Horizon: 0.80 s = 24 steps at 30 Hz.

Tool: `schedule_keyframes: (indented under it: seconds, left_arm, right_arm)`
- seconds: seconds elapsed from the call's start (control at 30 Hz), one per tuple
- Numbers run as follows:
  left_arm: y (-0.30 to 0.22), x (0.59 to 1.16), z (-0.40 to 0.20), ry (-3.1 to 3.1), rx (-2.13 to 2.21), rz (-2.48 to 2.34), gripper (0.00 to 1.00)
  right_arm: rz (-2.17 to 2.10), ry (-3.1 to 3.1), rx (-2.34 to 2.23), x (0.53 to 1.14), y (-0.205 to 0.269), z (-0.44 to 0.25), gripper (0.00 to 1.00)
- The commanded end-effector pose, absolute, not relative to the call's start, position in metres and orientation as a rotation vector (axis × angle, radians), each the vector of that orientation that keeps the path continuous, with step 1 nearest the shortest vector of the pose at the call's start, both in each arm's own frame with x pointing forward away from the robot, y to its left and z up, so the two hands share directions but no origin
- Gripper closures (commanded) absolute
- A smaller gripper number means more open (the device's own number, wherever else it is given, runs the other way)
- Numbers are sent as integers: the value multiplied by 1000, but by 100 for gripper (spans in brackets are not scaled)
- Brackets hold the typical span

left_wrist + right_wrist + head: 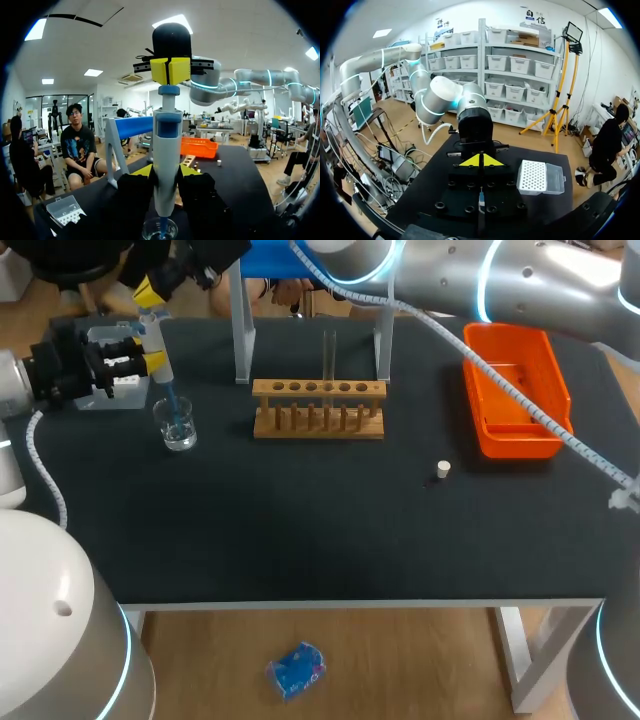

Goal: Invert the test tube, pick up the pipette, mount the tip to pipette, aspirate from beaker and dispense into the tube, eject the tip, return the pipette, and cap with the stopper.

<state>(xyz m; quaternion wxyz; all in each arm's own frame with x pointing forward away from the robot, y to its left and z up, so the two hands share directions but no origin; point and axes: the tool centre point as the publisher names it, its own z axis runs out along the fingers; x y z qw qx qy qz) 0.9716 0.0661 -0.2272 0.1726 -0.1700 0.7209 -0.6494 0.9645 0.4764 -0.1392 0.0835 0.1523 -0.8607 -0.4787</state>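
Fingers (pixel 141 172) of the left gripper (pixel 167 172) are squeezed tight on the white and blue plastic pipette (pixel 167 135), one on each side, and hold it straight up. The right gripper (pixel 170 71) sits on top of the pipette, with its two yellow tips pressed together right above the blue button. The thin blue tip (pixel 172 405) at the bottom of the pipette dips into the small clear glass beaker (pixel 178 428), near the left side of the black table (pixel 300 530). A white tip box with many little holes (pixel 534 176) lies just beside the left gripper. The clear glass test tube (pixel 329 355) stands up in a middle hole of the wooden rack (pixel 318 420). The little white stopper (pixel 444 469) lies on the table, apart from the rack, near the orange plastic tray (pixel 520 445).
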Motion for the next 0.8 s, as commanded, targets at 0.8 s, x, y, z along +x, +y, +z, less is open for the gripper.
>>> schedule_keyframes:
  seconds: [0.8]
  left_arm:
    - [66, 972, -225, 2043, -480, -1845, 100]
  right_arm:
    - [-1414, -2565, 411, 963, 470, -155, 100]
